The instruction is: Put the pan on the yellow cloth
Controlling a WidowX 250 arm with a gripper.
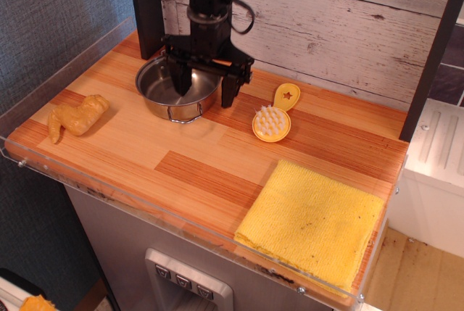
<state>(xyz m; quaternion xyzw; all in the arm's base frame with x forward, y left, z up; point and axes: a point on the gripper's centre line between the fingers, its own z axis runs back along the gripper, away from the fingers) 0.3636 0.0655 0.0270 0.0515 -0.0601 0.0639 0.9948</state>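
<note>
The shiny steel pan (163, 91) sits at the back left of the wooden counter, a wire loop handle facing front. My black gripper (204, 88) is open and straddles the pan's right rim: one finger reaches inside the pan, the other (229, 91) hangs outside it just above the wood. The yellow cloth (313, 222) lies flat at the front right corner, far from the pan, with nothing on it.
A round yellow-orange brush with a star handle (273, 119) lies between pan and cloth. A yellow-brown food piece (76, 117) lies at the left. A clear plastic rim (145, 206) edges the counter. A white plank wall (341, 21) stands behind.
</note>
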